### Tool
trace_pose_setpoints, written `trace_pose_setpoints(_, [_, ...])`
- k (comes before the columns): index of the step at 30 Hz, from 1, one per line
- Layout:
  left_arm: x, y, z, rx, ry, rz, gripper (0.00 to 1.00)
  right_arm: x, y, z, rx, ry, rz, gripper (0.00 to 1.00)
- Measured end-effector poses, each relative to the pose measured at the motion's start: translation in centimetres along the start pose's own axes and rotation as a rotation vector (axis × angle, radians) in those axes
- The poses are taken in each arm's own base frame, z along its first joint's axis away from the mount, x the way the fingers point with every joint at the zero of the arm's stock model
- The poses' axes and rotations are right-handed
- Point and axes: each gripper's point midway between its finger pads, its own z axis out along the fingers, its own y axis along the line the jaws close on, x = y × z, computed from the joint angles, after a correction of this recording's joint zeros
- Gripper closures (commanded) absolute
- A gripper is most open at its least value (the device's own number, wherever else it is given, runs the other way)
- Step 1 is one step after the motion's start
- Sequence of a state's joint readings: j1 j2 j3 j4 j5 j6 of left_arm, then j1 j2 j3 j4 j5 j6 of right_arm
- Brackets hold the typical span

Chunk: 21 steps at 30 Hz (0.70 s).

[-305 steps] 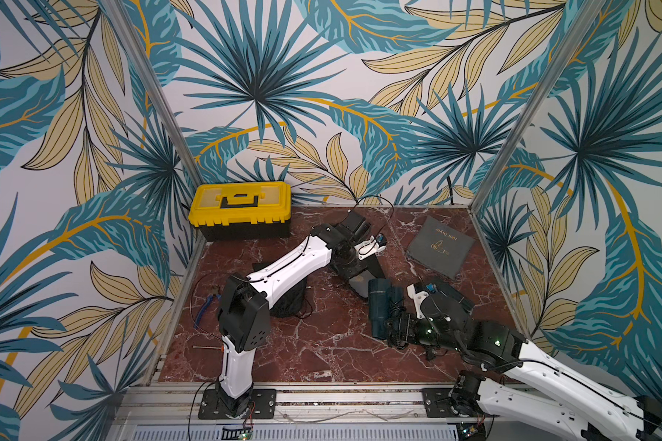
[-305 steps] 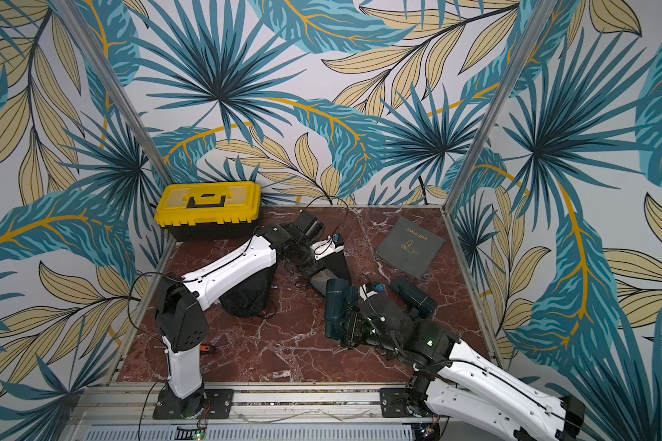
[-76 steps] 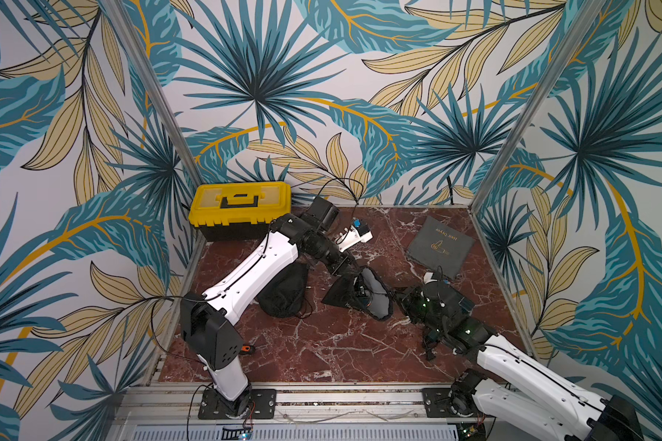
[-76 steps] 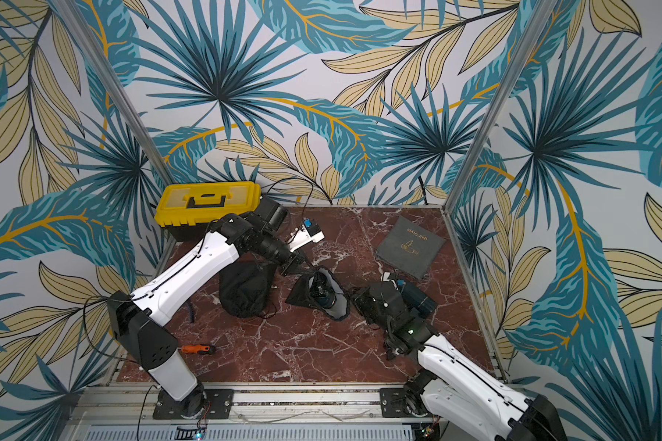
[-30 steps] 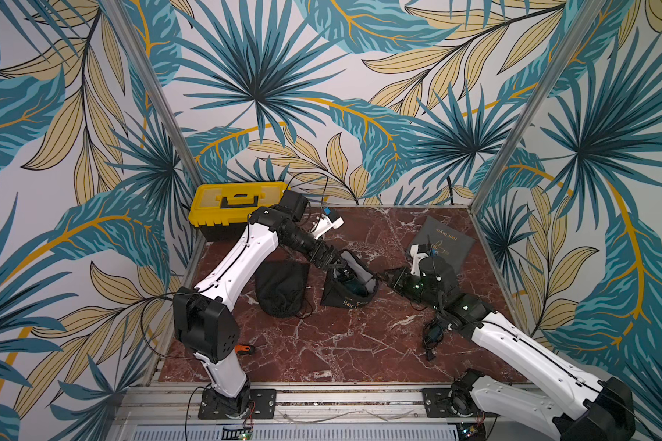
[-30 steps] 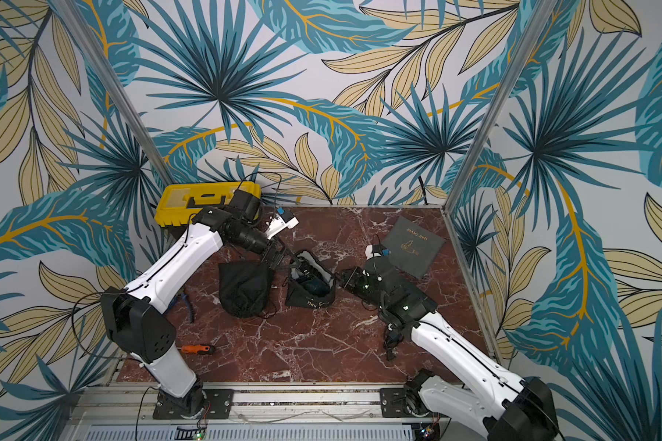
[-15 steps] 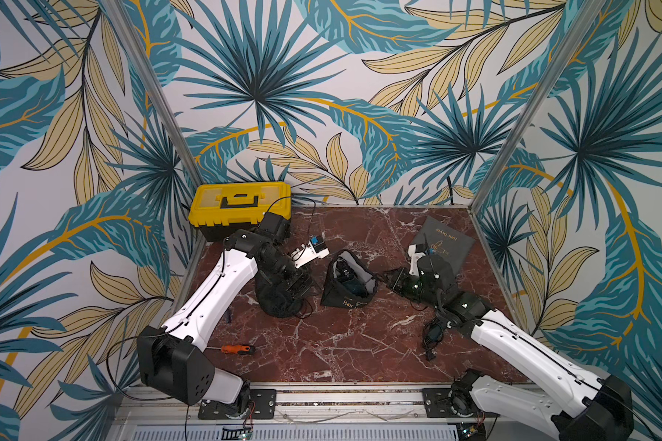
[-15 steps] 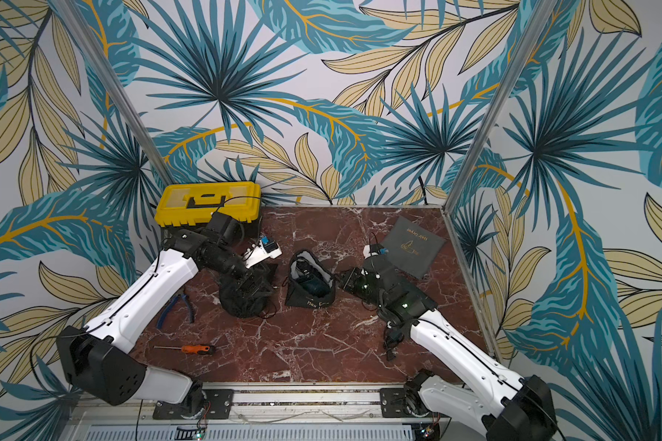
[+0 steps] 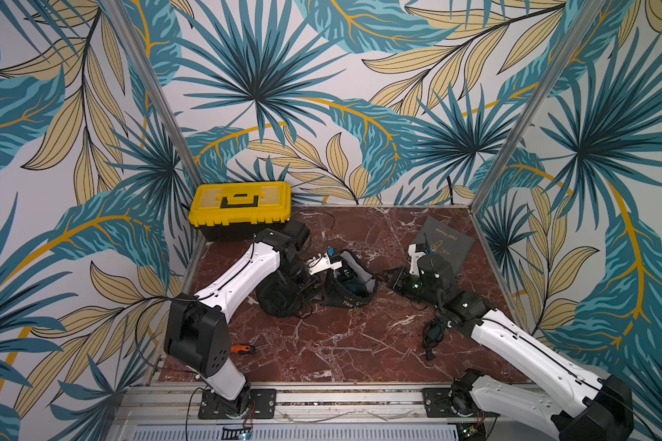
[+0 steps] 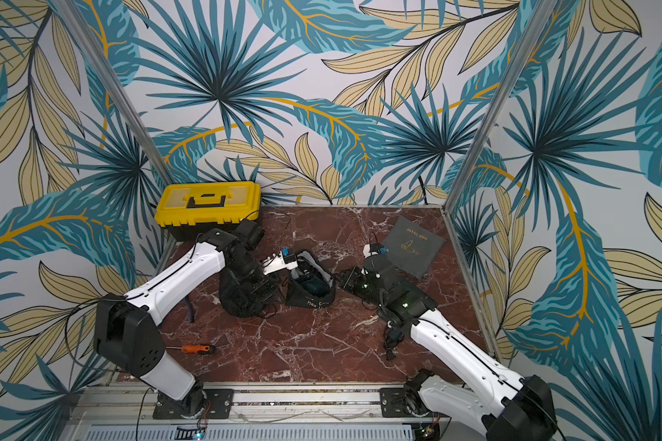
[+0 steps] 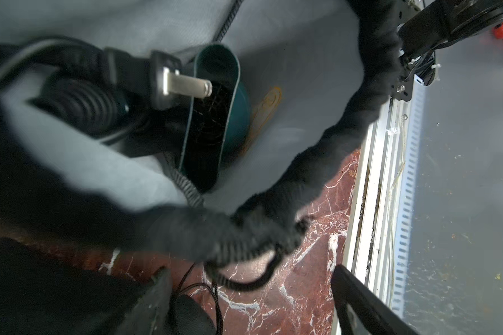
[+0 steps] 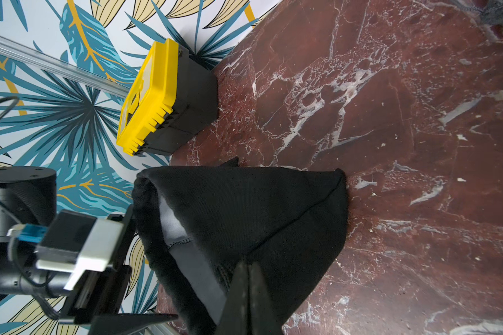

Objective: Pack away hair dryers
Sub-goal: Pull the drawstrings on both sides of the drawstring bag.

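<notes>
Left pincer [image 11: 249, 274] is spread wide with nothing clamped. Only a loop of drawstring [image 11: 244, 285] lies in the gap, right at the mouth of the open pouch [image 9: 345, 302]. Right pincer [image 12: 246, 268] is pinched tight on that pouch's rim from the opposite side, and the mouth gapes.

Inside the pouch there's a teal hair dryer [image 11: 236, 114], one end facing out, with its black cord coiled alongside and the plug [image 11: 169, 81] lying across it. The pouch sits about mid-table [image 9: 322, 355].

Just beside it, toward the left edge, is a bunched-up black pouch [image 9: 279, 301] with the left wrist hanging over it. A flat grey pouch [image 9: 446, 244] lies near the far right corner, partly behind the right arm. The yellow toolbox [image 9: 241, 208] is parked in the far left corner. An orange-handled screwdriver [image 9: 242, 348] lies near the front left corner, and a tangle of black cord [image 9: 432, 336] sits against the right arm.
</notes>
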State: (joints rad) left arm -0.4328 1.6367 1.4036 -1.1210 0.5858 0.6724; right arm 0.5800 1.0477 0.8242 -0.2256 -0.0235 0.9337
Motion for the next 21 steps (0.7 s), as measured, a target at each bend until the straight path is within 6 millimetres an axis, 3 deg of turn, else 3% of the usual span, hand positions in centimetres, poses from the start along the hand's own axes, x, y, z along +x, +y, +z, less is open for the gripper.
trace_pose_setpoints(13, [-2.2, 2.1, -0.7, -0.116, -0.076, 0.005, 0.46, 0.0, -0.1, -0.3, 0.002, 0.001, -0.007, 1.0])
trace_pose_setpoints(21, [-2.5, 2.1, -0.7, -0.118, -0.087, 0.003, 0.9, 0.1, -0.1, -0.3, 0.006, 0.004, -0.011, 1.0])
